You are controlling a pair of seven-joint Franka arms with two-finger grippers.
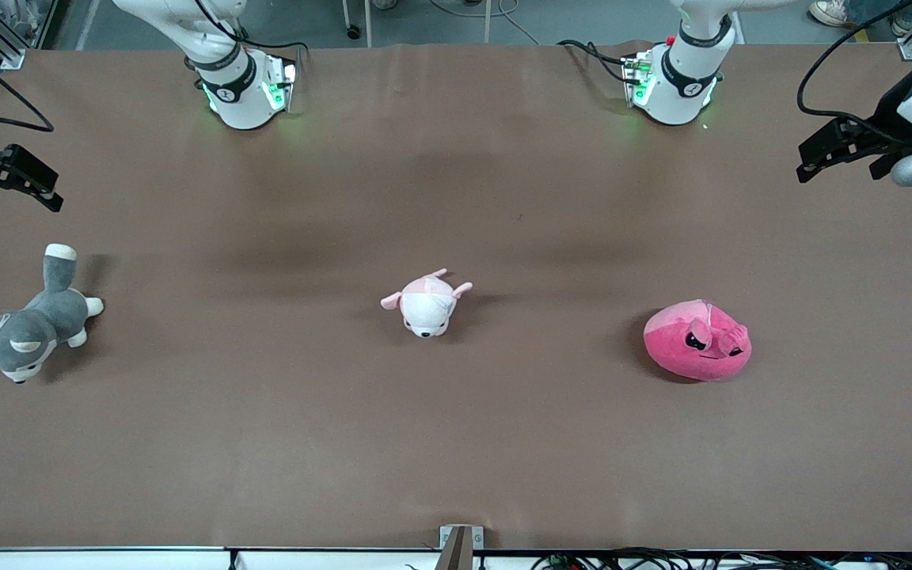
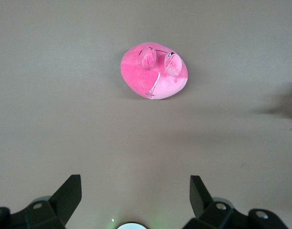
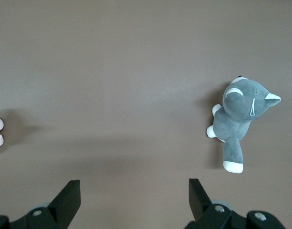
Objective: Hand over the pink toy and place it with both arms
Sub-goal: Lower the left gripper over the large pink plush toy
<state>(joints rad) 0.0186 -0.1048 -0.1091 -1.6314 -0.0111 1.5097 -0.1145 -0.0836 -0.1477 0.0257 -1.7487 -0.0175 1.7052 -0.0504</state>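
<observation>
The pink toy [image 1: 697, 342] is a round hot-pink plush with angry black eyes and lies on the brown table toward the left arm's end. It also shows in the left wrist view [image 2: 154, 71]. My left gripper [image 1: 836, 162] hangs open and empty in the air at the left arm's end of the table, apart from the toy; its fingers frame bare table in its wrist view [image 2: 135, 191]. My right gripper [image 1: 17, 194] hangs open and empty at the right arm's end of the table, also seen in its wrist view [image 3: 135, 191].
A small pale pink-and-white plush [image 1: 427, 304] lies at mid-table. A grey-and-white husky plush [image 1: 28, 324] lies toward the right arm's end and shows in the right wrist view [image 3: 241, 119]. Both arm bases [image 1: 242, 87] stand along the table's edge farthest from the camera.
</observation>
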